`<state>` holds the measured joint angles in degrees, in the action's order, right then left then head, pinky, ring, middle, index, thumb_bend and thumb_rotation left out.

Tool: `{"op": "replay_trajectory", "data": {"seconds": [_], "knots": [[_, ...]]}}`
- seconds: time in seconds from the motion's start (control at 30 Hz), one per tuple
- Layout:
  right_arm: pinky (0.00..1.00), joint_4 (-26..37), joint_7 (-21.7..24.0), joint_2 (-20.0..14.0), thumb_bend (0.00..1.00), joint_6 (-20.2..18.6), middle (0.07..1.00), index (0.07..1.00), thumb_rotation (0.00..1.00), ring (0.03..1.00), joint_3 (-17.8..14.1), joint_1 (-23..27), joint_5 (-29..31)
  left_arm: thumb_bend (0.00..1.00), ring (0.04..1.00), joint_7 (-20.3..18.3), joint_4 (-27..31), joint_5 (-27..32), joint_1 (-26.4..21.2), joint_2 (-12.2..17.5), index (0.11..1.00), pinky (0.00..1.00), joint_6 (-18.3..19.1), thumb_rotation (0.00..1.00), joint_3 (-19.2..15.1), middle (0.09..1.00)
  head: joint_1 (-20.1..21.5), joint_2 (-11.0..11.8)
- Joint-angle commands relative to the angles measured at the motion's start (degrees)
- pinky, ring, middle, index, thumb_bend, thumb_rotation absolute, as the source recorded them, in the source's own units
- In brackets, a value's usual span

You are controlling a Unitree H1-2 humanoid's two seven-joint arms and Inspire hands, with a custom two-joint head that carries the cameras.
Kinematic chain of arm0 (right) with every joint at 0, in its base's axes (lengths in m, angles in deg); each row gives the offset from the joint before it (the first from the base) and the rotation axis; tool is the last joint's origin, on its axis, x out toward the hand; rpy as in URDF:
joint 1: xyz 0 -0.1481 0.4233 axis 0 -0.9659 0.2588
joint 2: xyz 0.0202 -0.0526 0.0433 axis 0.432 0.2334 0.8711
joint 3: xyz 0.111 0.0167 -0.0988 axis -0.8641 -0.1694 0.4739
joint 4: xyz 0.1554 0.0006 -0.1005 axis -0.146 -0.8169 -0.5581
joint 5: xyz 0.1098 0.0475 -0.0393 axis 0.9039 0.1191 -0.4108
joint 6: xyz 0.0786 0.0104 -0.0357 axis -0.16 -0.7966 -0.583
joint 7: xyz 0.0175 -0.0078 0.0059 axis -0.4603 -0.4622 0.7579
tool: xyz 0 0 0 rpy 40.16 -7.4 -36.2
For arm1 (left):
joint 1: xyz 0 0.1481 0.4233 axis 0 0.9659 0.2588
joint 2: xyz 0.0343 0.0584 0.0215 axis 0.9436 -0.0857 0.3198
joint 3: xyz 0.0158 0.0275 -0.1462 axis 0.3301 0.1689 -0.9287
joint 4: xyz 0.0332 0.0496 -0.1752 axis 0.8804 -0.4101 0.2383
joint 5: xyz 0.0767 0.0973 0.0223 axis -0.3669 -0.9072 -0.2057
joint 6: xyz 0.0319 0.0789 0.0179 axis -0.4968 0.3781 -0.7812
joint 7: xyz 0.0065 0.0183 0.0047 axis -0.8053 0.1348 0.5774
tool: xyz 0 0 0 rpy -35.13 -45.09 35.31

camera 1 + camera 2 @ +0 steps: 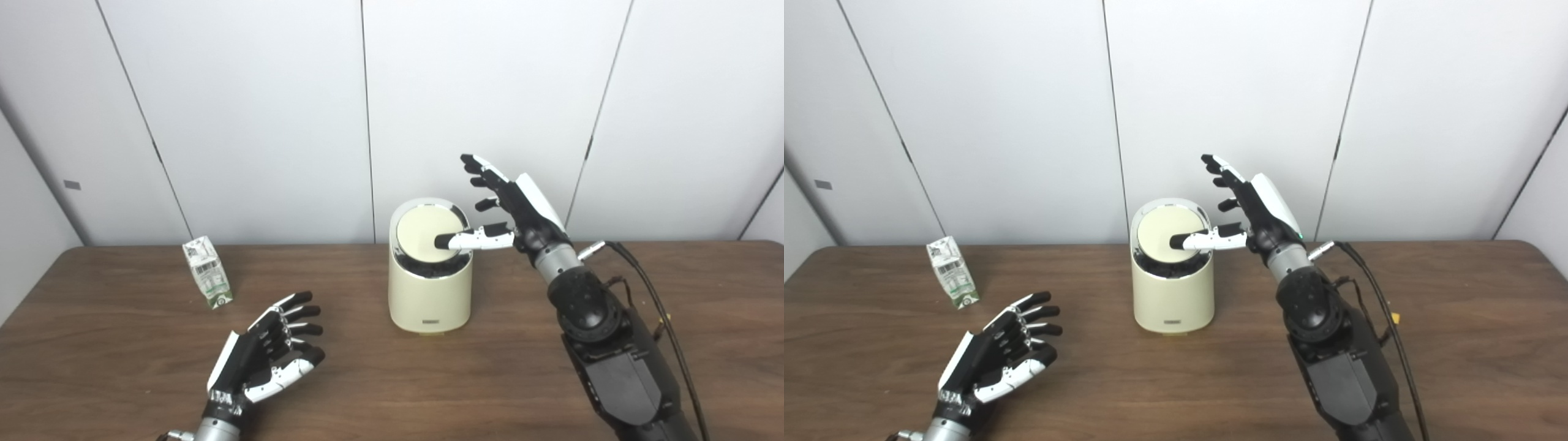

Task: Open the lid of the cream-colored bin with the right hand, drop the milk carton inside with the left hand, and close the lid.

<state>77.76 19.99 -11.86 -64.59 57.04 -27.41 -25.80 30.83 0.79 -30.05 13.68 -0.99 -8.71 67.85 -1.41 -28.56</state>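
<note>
The cream-colored bin [430, 294] stands at the table's middle. Its round lid [422, 234] is tilted down at the front, so a dark gap shows at its near edge. My right hand [509, 205] is raised just right of the bin, open, fingers spread upward, and its thumb lies across the lid. A small white and green milk carton [207, 271] stands upright at the back left of the table. My left hand [269, 352] hovers open over the table's front left, fingers apart, a short way in front and to the right of the carton, holding nothing.
The brown wooden table [380, 380] runs across the whole view, with white wall panels [257, 116] right behind it. A black cable [658, 306] trails from my right wrist over the table's right side.
</note>
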Motion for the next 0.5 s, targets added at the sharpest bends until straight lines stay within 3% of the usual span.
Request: {"op": "replay_trajectory", "data": {"seconds": [0.0,0.17,0.47], "knots": [[0.67,0.77,-1.19,0.37,0.93,0.81,0.907,0.913,0.31,0.864,0.40,3.89,-1.16,0.71,0.695,-0.13,1.23,0.20,-1.91,0.40,0.867,0.56,-2.06,0.22,-0.09,0.792,-0.19,-0.03],[0.72,-0.26,-0.63,0.50,0.93,-0.51,0.902,0.919,0.31,0.870,1.12,4.83,-2.23,0.72,0.690,0.10,1.71,0.52,-1.92,0.25,0.856,0.55,-1.40,0.21,-0.27,0.787,-0.21,-0.05],[0.72,-1.15,-0.29,0.14,0.92,-1.31,0.925,0.927,0.31,0.877,2.39,5.41,-4.24,0.72,0.683,0.14,1.84,0.53,-1.94,0.29,0.853,0.54,-1.39,0.21,-0.22,0.779,-0.26,-0.05]]}}
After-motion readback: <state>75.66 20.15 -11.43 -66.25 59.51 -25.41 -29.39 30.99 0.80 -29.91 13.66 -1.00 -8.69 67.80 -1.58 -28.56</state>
